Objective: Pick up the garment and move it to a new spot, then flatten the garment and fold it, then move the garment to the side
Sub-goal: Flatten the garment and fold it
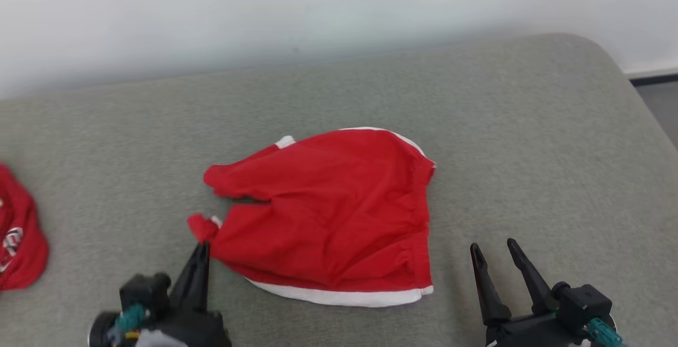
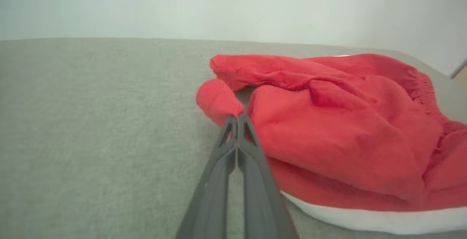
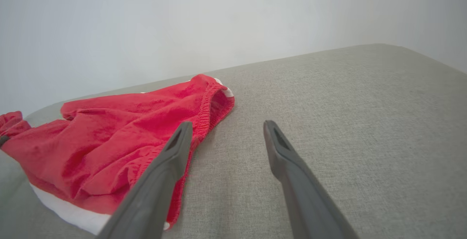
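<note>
Left gripper (image 1: pixel 202 246): fingers pressed together, clamped on a bunched corner of the garment (image 1: pixel 328 214) at its near-left end, with a small red knob of cloth poking past the tips. Right gripper (image 1: pixel 492 245): spread wide, holding nothing, hovering just off the garment's near-right corner beside the elastic waistband. From the right wrist view, one finger overlapping the waistband edge, contact impossible to judge.

Garment: red shorts with white trim, lying about midway across the grey cushion (image 1: pixel 529 124). Rumpled, legs toward the left, waistband toward the right, white band along the near edge. Not lifted: down on the cushion everywhere visible, apart from the pinched corner.

Judged from this: early in the task, at the grasp that opens either the pick-up or the flattening. Cannot tell whether already in its new spot. One corner secured, second grasp not yet made. No fold in place, creases all over. Left to do, by the look of it: smoothing flat, folding, shifting aside.

Another red cloth (image 1: pixel 18 241) at the far left edge of the cushion, well apart from the shorts and seemingly no part of this step.
</note>
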